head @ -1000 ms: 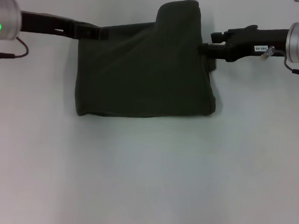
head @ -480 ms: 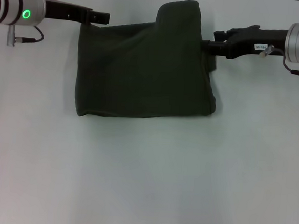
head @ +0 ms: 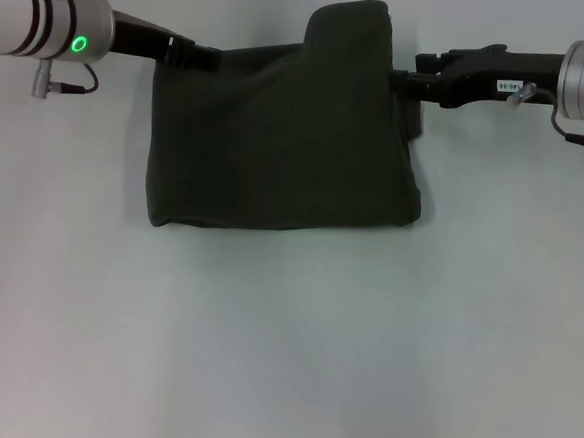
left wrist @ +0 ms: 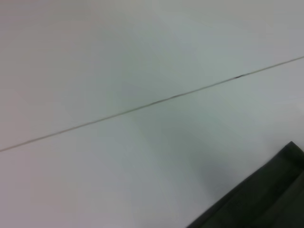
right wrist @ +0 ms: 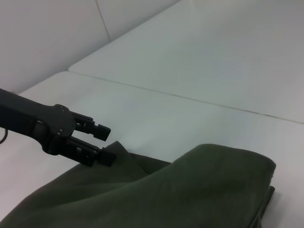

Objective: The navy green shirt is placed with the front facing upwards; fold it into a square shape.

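White tabletop (head: 284, 339) all around, with the navy green shirt (head: 282, 143) folded into a rough block between my two grippers. My left gripper (head: 201, 56) sits at its far left corner, fingers (right wrist: 97, 129) wide apart. My right gripper (head: 400, 82) touches the opposite edge; can't tell its finger state.

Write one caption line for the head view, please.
Both end effectors, left and right, at far corners of folded navy green shirt.
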You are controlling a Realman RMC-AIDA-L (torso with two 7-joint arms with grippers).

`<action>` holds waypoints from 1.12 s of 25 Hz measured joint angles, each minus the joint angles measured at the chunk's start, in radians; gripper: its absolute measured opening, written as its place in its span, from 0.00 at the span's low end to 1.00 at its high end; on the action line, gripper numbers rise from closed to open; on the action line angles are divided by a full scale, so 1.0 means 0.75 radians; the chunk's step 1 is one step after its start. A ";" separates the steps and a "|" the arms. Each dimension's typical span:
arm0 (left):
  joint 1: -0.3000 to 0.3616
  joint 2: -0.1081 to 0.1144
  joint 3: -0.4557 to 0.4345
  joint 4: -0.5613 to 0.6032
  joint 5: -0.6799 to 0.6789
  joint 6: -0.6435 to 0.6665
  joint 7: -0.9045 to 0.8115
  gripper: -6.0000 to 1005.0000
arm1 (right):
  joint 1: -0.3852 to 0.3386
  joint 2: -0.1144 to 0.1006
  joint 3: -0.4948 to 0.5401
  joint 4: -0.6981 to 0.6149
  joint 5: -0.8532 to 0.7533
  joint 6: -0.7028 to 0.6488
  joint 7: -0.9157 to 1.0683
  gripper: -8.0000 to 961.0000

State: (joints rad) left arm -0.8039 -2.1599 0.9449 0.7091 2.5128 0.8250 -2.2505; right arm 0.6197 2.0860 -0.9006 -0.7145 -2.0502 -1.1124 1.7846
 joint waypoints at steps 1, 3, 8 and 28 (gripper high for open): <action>-0.006 0.000 0.000 -0.012 0.008 -0.010 0.000 0.84 | 0.000 0.000 0.000 0.001 0.000 -0.001 0.000 0.55; -0.019 0.000 0.000 -0.034 0.032 -0.040 -0.003 0.84 | 0.000 0.000 0.003 0.002 0.000 -0.003 0.000 0.55; -0.063 0.003 -0.001 -0.120 0.094 -0.119 -0.026 0.84 | -0.002 0.000 0.007 0.010 0.000 -0.006 0.000 0.55; -0.153 0.006 -0.006 -0.245 0.239 -0.230 -0.102 0.83 | -0.003 0.000 0.010 0.021 -0.001 -0.010 -0.001 0.55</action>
State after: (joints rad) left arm -0.9188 -2.1552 0.9404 0.5256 2.6920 0.6526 -2.3271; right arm 0.6176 2.0862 -0.8928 -0.6985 -2.0510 -1.1198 1.7840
